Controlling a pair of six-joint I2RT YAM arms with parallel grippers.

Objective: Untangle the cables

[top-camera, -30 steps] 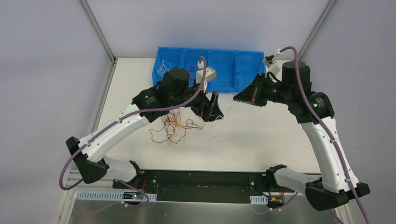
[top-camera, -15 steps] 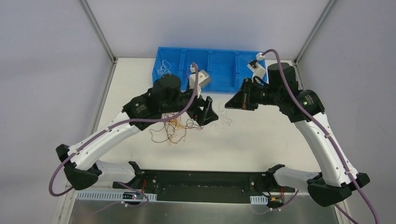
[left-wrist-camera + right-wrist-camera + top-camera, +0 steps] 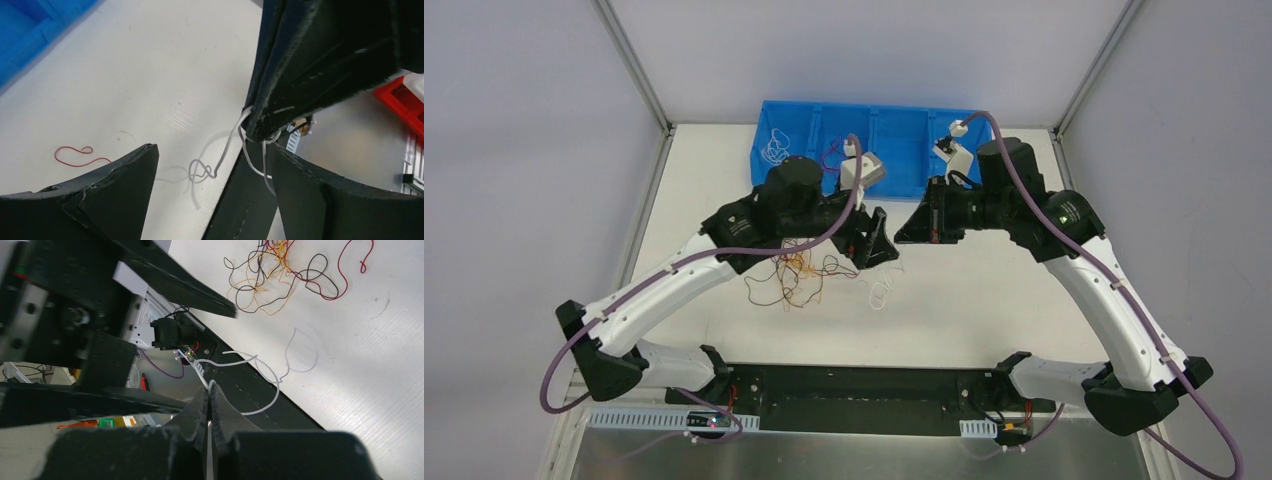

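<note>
Currently, low in the right wrist view, the right gripper [image 3: 209, 390] is clamping a white cable [image 3: 276, 381]; the left gripper [image 3: 215, 150] is gaping wide.

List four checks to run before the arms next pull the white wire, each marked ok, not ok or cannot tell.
1. Right gripper shut on white wire: ok.
2. Left gripper open, jaws either side of the right one's tip: ok.
3. White wire apart from tangle: ok.
4. White wire running free along its length: not ok, small knot near its loose end.
5. Grip firm enough for a pull: cannot tell.
</note>
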